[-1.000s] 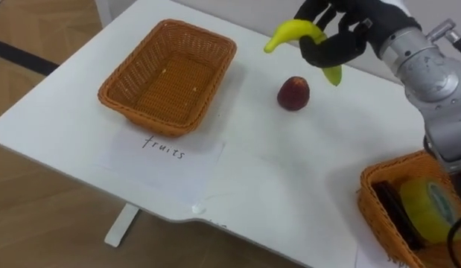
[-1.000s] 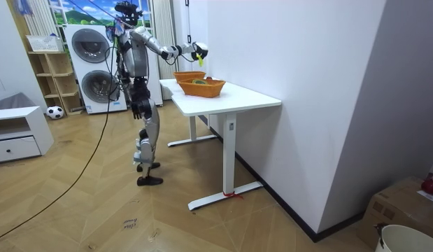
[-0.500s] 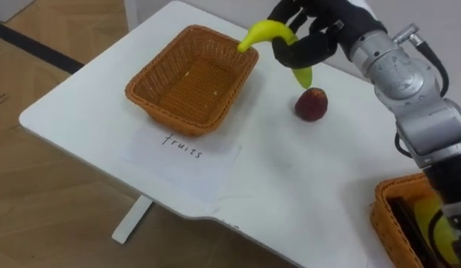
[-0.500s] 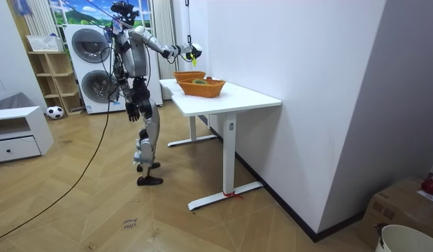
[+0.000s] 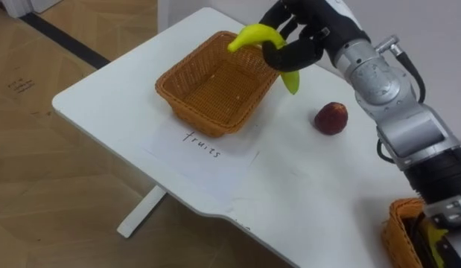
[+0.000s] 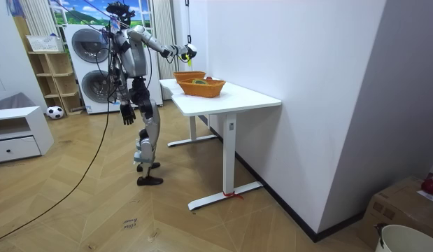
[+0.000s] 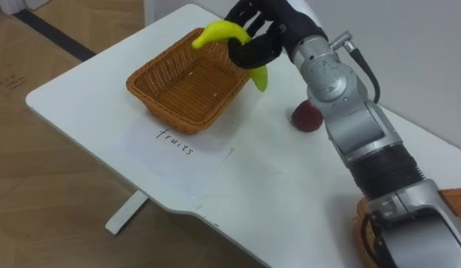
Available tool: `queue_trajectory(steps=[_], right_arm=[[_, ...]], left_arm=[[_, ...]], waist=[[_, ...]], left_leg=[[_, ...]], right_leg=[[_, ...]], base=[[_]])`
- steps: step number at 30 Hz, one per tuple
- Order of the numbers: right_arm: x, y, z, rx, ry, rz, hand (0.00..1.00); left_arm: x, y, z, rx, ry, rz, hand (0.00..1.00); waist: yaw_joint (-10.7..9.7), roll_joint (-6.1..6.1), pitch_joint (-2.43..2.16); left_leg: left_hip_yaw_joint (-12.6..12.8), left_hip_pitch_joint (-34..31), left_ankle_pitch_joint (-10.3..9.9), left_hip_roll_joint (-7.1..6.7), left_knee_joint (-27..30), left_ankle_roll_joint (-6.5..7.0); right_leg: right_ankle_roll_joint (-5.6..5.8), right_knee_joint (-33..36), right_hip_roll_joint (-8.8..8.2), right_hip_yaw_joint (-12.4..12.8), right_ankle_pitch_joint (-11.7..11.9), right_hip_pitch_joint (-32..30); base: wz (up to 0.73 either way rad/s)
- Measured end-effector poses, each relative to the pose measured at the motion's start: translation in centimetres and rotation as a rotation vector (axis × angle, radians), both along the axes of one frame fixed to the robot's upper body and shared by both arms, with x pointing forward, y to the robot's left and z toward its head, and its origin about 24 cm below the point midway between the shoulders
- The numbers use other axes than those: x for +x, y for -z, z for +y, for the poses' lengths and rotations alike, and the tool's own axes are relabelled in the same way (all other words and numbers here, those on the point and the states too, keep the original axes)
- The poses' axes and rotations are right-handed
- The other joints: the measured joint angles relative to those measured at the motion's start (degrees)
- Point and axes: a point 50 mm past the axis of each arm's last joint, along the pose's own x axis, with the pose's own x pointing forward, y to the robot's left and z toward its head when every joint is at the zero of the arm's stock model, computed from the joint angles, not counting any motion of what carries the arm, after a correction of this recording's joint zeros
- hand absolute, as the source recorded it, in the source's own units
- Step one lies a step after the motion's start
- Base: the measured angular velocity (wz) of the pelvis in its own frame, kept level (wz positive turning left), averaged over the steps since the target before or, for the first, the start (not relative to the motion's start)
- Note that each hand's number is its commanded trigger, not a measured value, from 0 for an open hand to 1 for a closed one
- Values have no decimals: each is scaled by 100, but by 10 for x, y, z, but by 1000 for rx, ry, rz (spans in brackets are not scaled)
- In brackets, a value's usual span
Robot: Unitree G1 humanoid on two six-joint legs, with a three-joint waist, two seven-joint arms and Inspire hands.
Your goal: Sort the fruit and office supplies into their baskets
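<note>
The right hand [image 5: 304,33], its fingers curled tight round the banana [image 5: 252,36], has carried it from above the bare table [image 5: 290,186] to just over the far rim of the fruits basket [image 5: 178,97] by the table's left edge. So the banana looks almost ready to drop in. The red fruit [image 5: 331,117] waits on the table beside the basket, and the left hand [image 6: 127,115] hangs by the robot's side
</note>
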Motion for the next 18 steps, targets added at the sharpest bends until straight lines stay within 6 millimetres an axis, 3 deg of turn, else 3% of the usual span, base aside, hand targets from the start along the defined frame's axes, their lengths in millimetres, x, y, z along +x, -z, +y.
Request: queue_trajectory(steps=[3,18], right_arm=[[0,1,6,21,-4,-5,100],[-2,4,15,106,-19,-8,100]], left_arm=[[-2,0,0,1,-1,4,0],[-1,0,1,1,1,3,0]], waist=[[15,8,4],[155,39,21]], left_leg=[[-23,10,0,-2,2,0],[-104,-10,-2,-13,2,2]], right_leg=[[1,0,-9,-130,0,25],[10,-6,-3,-135,-6,42]], base=[[4],[2]])
